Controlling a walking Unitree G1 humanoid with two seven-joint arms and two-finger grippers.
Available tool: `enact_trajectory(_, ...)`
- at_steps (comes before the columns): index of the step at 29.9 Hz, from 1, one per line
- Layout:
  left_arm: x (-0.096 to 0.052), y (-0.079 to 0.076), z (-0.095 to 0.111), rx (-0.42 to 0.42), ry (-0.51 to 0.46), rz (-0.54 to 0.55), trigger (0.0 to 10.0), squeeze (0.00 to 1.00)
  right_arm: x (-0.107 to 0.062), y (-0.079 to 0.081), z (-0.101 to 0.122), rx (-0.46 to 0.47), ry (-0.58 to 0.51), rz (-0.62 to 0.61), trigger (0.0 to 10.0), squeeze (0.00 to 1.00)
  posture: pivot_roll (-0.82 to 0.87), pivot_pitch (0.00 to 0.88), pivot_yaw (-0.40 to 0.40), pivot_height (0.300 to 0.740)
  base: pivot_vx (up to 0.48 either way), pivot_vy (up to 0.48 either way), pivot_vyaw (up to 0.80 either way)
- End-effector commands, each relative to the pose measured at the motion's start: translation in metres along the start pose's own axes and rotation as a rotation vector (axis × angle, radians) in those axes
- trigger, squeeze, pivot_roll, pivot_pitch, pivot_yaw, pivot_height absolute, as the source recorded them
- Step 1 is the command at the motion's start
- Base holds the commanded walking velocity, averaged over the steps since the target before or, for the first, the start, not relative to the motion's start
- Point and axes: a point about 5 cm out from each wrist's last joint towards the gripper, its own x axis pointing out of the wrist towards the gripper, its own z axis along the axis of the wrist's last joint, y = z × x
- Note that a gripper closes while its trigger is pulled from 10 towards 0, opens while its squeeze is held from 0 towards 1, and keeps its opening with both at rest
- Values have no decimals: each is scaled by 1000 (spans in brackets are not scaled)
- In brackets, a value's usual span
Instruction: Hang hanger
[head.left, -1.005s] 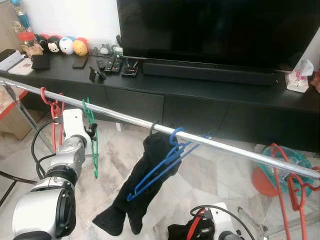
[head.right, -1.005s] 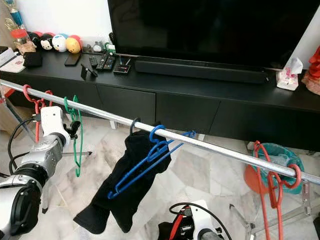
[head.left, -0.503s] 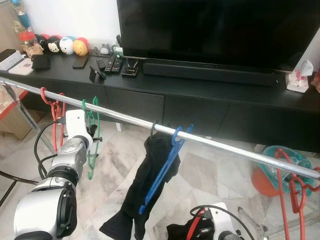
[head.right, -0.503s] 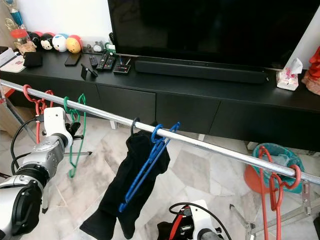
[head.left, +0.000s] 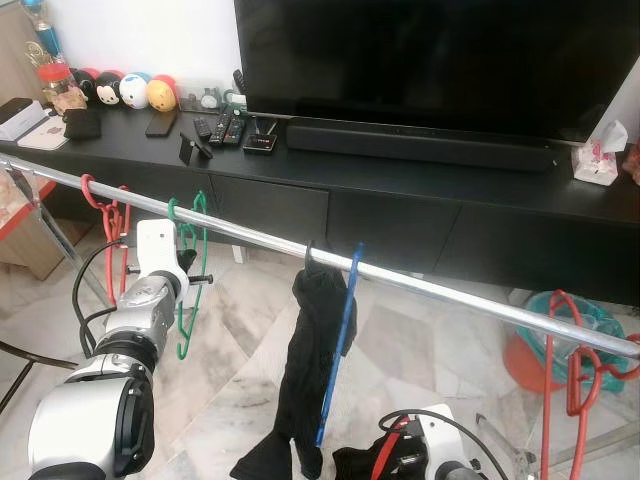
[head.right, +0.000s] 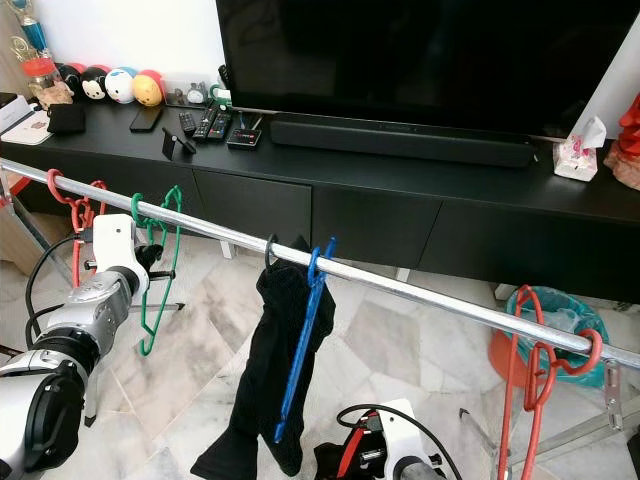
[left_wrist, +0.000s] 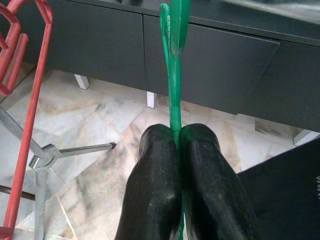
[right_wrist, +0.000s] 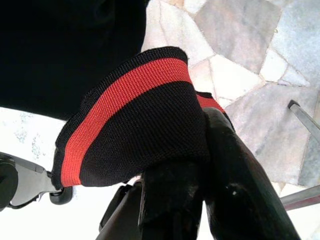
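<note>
A silver rail (head.left: 450, 292) runs across in front of me. A green hanger (head.left: 184, 300) hangs from it at the left, its hook over the bar. My left gripper (left_wrist: 176, 132) is shut on the green hanger's (left_wrist: 172, 75) stem just below the rail. Down at the bottom, my right gripper (right_wrist: 200, 147) is shut on a black cloth with a red stripe (right_wrist: 135, 110). A blue hanger (head.left: 338, 340) beside a black garment (head.left: 305, 370) hangs mid-rail, seen edge-on.
Red hangers hang at the rail's left (head.left: 108, 225) and right end (head.left: 560, 370). Behind stands a black TV cabinet (head.left: 400, 215) with remotes, toys and a tissue box (head.left: 597, 155). A teal and orange basket (head.left: 600, 325) sits on the marble floor at right.
The blue hanger beside the black garment has swung round to hang straight down. The green hanger and my left gripper shifted slightly right along the rail. The right red hanger swung.
</note>
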Motion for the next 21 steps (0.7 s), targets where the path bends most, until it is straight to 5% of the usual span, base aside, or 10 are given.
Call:
enact_trajectory(1,-1,3,0,20,-6,3,0,0,2,0,7,5,-25,-3,10000,0,-70,0,-8,740,0,0,0)
enact_trajectory(7,-3,2,1,45,-56,4,0,0,2,4,7,3,-20,0,10000,0,-65,0,-4,740,0,0,0)
enact_trajectory(9,-4,-2,4,133,-121,-16,0,0,2,4,7,3,-18,-1,10000,0,-63,0,-4,740,0,0,0)
enact_trajectory(10,-7,-5,6,142,-168,-32,4118,0,3,5,7,4,-18,-1,10000,0,-61,0,0,740,0,0,0)
enact_trajectory(11,-8,-7,7,143,-198,-43,4118,0,3,5,7,4,-18,-1,10000,0,-61,0,0,740,0,0,0)
enact_trajectory(12,-11,-9,6,175,-232,-56,10000,0,3,6,7,4,-18,-1,10000,0,-61,0,1,740,0,0,0)
enact_trajectory(21,-45,-12,-26,216,-322,-84,10000,0,2,5,5,3,-11,-3,10000,0,-45,0,5,740,0,0,0)
